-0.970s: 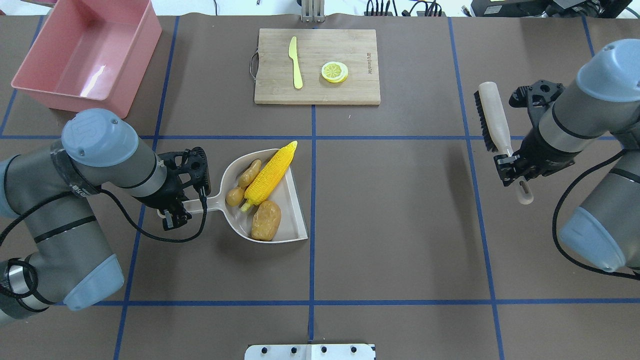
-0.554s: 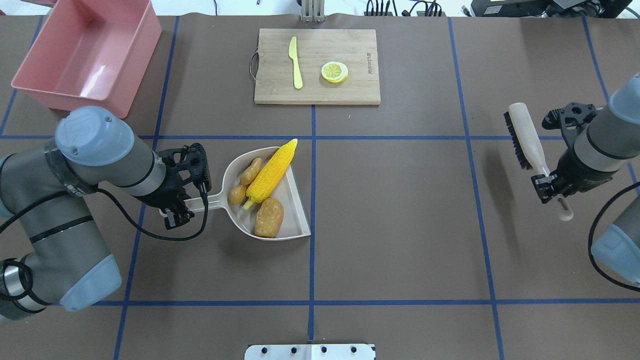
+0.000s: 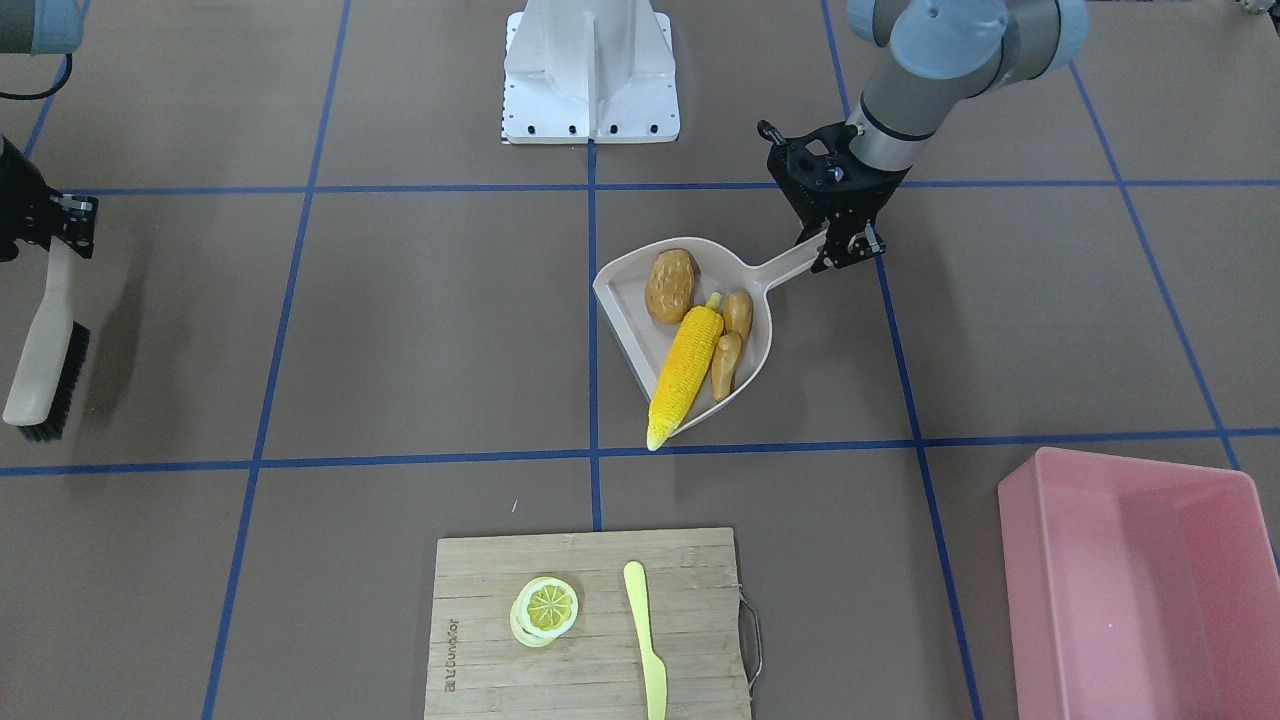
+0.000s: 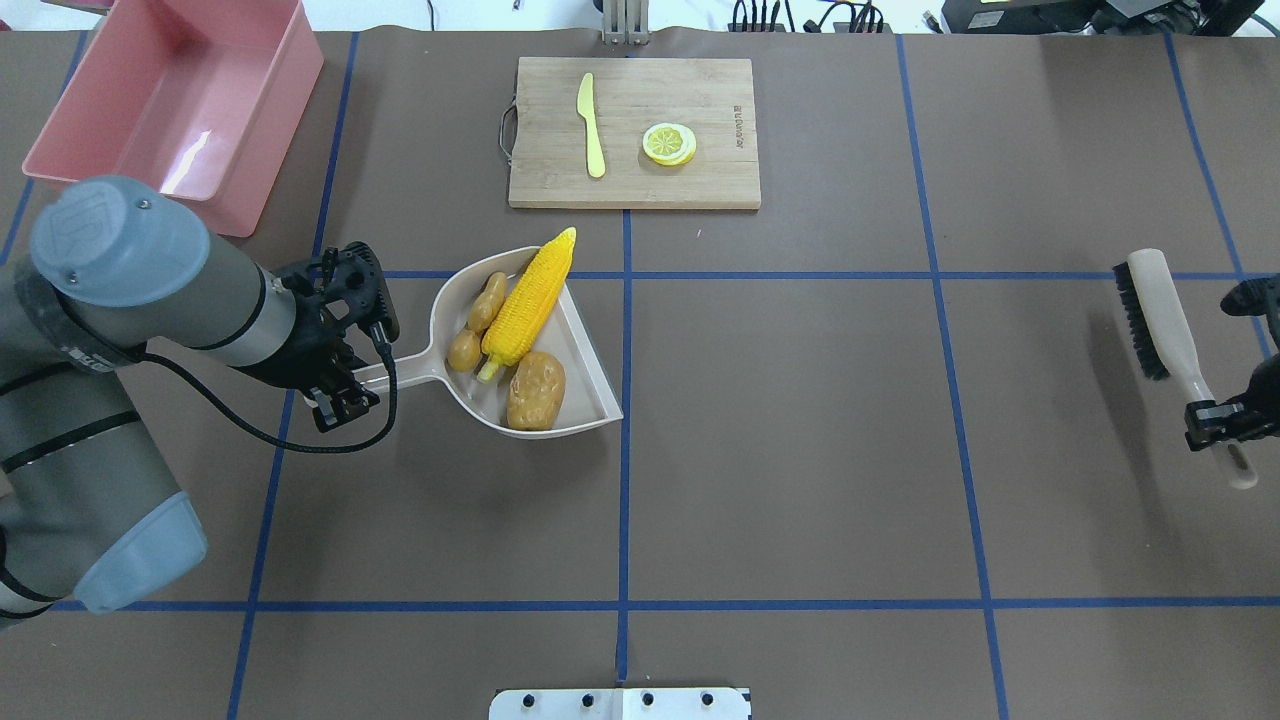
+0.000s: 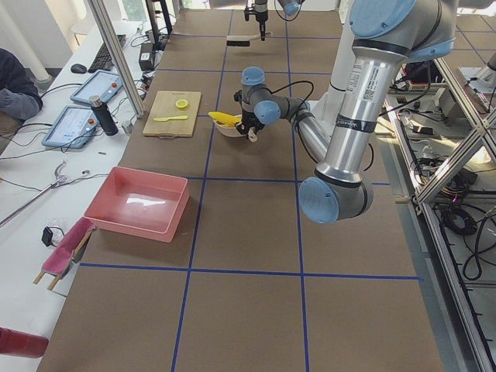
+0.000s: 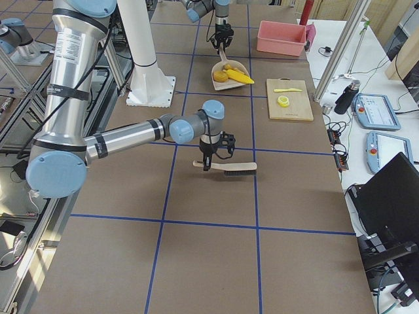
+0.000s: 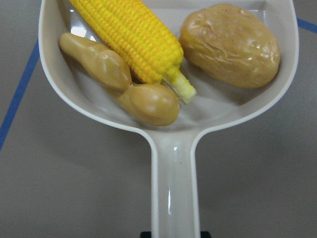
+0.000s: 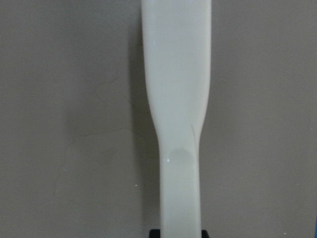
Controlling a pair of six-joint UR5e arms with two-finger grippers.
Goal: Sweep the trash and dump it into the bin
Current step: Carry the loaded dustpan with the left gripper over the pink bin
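The trash lies in a beige dustpan [image 4: 592, 402]: a yellow corn cob [image 4: 527, 295], a brown potato [image 4: 536, 390] and a tan ginger root [image 4: 478, 322]. The corn's tip sticks out over the pan's rim. My left gripper [image 4: 345, 390] is shut on the dustpan's handle [image 7: 173, 188], left of centre. The pink bin [image 4: 170, 120] stands empty at the far left corner, apart from the pan. On the right, my right gripper [image 4: 1215, 420] is shut on the handle of a black-bristled brush [image 4: 1160, 310].
A wooden cutting board [image 4: 710, 100] at the back centre holds a pale yellow knife [image 4: 592, 125] and a lemon slice [image 4: 669, 143]. A seated person [image 5: 15, 85] and tablets are beyond the table's far side.
The left arm lifted the loaded dustpan slightly. The right arm moved the brush farther right and nearer.
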